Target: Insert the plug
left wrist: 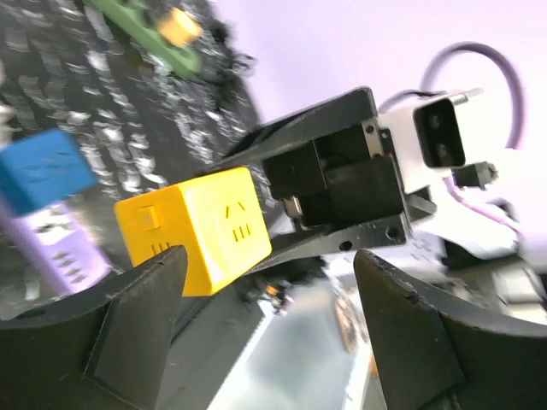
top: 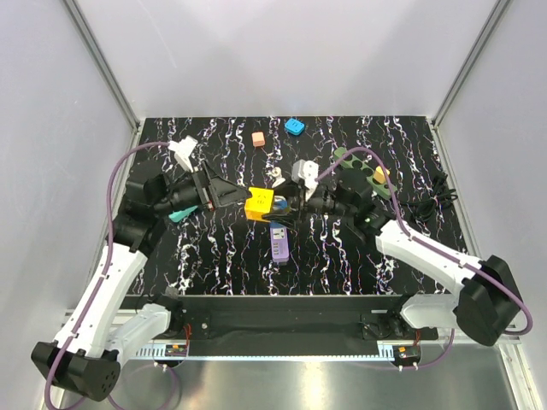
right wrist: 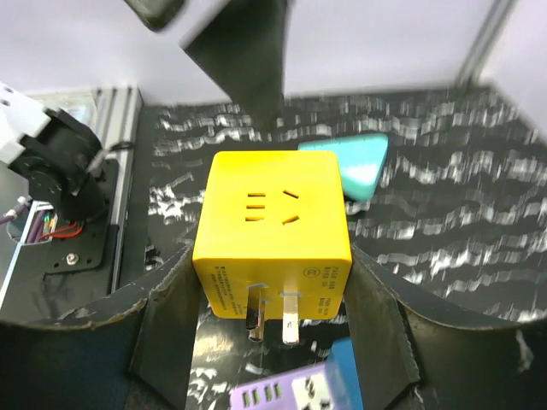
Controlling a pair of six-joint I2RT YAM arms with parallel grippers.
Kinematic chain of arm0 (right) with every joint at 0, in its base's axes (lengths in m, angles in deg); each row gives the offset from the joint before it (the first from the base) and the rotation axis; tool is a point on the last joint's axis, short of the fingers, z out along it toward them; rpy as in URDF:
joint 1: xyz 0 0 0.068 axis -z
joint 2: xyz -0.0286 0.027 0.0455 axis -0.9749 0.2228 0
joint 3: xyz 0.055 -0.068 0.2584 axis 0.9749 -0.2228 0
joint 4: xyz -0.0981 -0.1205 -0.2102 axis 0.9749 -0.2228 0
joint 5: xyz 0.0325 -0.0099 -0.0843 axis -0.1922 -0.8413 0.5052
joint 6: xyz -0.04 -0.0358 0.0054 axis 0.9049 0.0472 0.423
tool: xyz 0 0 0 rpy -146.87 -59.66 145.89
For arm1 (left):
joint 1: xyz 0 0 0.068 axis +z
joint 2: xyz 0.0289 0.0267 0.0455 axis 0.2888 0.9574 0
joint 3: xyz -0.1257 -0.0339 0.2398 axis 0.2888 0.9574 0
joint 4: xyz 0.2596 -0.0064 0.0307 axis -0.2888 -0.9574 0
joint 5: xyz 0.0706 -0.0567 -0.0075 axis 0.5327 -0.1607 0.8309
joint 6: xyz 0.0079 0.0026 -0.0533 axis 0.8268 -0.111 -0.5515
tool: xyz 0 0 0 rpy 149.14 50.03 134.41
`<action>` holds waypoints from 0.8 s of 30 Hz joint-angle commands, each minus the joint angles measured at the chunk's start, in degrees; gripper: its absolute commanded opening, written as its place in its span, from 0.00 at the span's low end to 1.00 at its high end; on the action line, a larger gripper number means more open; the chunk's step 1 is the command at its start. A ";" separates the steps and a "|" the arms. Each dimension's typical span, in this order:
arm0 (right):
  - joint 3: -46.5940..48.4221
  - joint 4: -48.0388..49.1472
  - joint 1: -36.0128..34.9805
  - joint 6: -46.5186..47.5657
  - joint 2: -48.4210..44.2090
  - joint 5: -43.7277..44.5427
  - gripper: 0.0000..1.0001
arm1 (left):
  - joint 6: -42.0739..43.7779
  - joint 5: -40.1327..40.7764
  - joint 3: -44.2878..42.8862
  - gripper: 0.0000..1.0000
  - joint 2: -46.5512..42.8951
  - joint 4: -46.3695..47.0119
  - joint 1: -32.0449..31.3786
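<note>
The plug is a yellow cube (top: 259,203) with two metal prongs, held above the table at its middle. My right gripper (top: 286,207) is shut on it; in the right wrist view the cube (right wrist: 272,239) sits between both fingers, prongs pointing down. Just below it lies a purple power strip (right wrist: 282,395) with a blue end, also seen from above (top: 279,241). My left gripper (top: 235,195) stands open just left of the cube. In the left wrist view the plug (left wrist: 192,226) is beyond the left finger (left wrist: 128,316), with nothing between the jaws.
A teal piece (top: 177,216) lies under the left arm. A green board (top: 363,171) with an orange part lies behind the right arm. An orange cube (top: 257,137) and a blue block (top: 295,126) sit at the back. A white adapter (top: 184,152) lies just behind the plug and a black cable (top: 427,201) at the right side.
</note>
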 commanded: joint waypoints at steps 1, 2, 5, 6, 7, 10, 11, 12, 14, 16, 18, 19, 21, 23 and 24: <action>-2.02 16.38 -0.25 1.61 -5.11 -5.37 0.00 | -6.96 -11.32 3.20 0.84 -0.57 11.67 0.01; -2.89 18.49 -0.34 1.61 -5.46 -5.73 0.00 | -6.79 -12.20 4.16 0.85 -0.49 11.95 0.01; -2.99 20.43 -0.34 0.91 -6.61 -7.48 0.00 | -6.00 -14.06 5.92 0.85 -0.31 12.04 0.01; -3.08 21.05 -0.51 0.56 -6.70 -8.36 0.00 | -5.65 -14.06 6.36 0.85 -0.48 12.13 0.01; -3.25 21.84 -0.69 0.12 -7.05 -8.80 0.00 | -5.56 -13.97 6.89 0.86 -0.40 12.56 0.01; -2.82 22.73 -1.13 -0.85 -6.70 -10.56 0.00 | -6.61 -14.32 7.51 0.86 -0.48 15.54 -0.07; -2.81 22.64 -1.57 -0.94 -6.52 -10.83 0.00 | -7.05 -14.67 7.51 0.86 -0.48 16.43 -0.25; -2.90 22.64 -1.74 -0.76 -6.43 -10.91 0.00 | -7.93 -14.85 7.51 0.86 -0.48 17.22 -0.42; -3.34 22.73 -2.10 -0.50 -5.82 -10.65 0.00 | -8.46 -15.20 7.42 0.85 -0.49 18.37 -1.12; -3.87 23.34 -2.27 -0.58 -5.38 -10.39 0.00 | -8.46 -15.29 7.16 0.81 0.13 18.37 -2.09; -4.13 23.95 -2.54 -0.76 -4.86 -10.48 0.00 | -8.55 -15.64 7.16 0.78 0.83 19.59 -2.97; -4.39 24.65 -2.54 -0.76 -4.76 -10.39 0.00 | -8.46 -15.73 7.24 0.76 1.53 19.69 -3.93; -5.10 25.45 -2.54 -0.59 -4.59 -9.34 0.00 | -8.81 -15.82 7.25 0.62 2.41 19.78 -5.25; -5.54 25.36 -2.54 0.38 -4.50 -8.55 0.00 | -9.42 -15.82 7.51 0.46 2.77 19.95 -5.70; -5.80 25.28 -2.62 0.64 -4.33 -8.37 0.00 | -9.60 -15.90 7.51 0.38 2.94 20.30 -6.13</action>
